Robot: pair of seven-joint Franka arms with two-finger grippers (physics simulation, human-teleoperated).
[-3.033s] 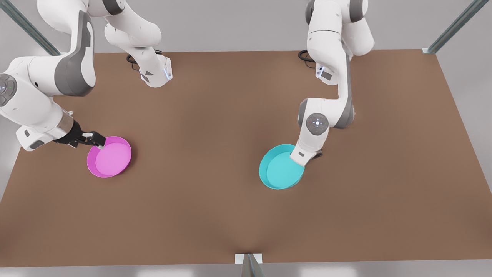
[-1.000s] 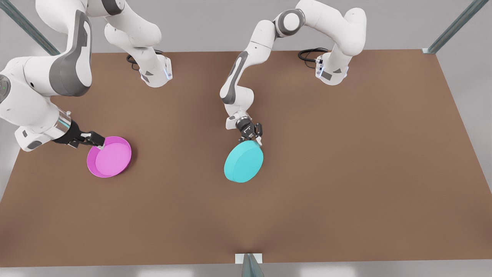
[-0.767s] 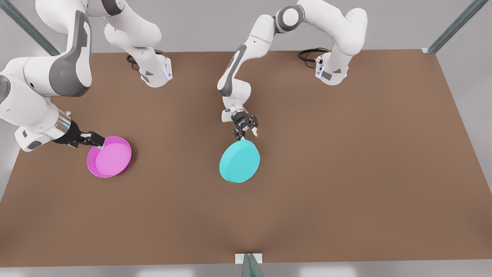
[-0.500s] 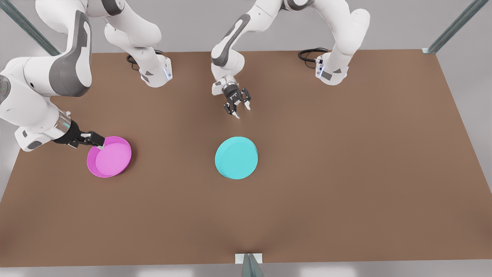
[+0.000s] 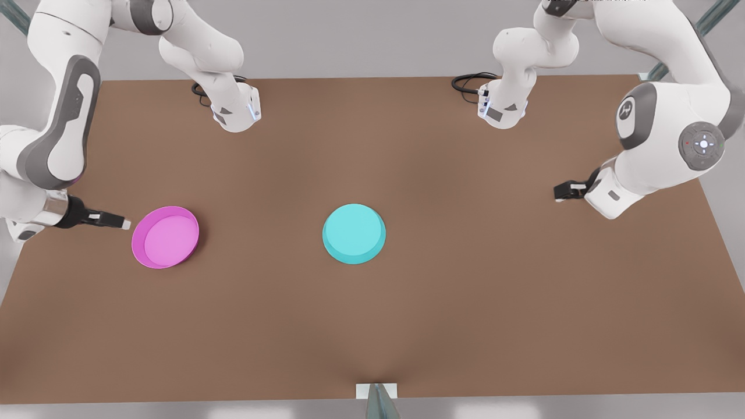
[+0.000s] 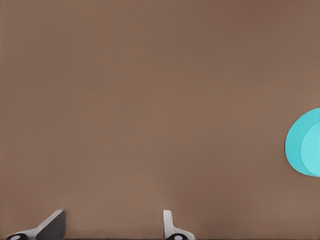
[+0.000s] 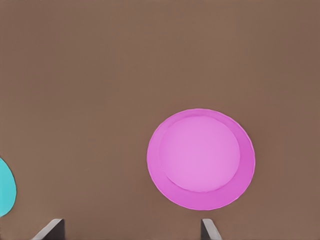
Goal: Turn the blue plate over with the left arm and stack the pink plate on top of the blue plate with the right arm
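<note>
Your right tool (image 5: 123, 223) hung just beside pink plate (image 5: 166, 237), not touching, fingers (image 7: 52, 229) spread. Your left tool (image 5: 560, 192) sat well apart from blue plate (image 5: 354, 233), fingers (image 6: 50, 226) spread. Bare bench (image 5: 477, 291) lay between plates, path unobstructed. Blue plate lay upside down, flat top free.

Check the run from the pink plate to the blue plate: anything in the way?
Nothing visible. Bare table lies between the pink plate and the upside-down blue plate. The right gripper, open, sits just beside the pink plate; the left gripper, open, waits far off.
</note>
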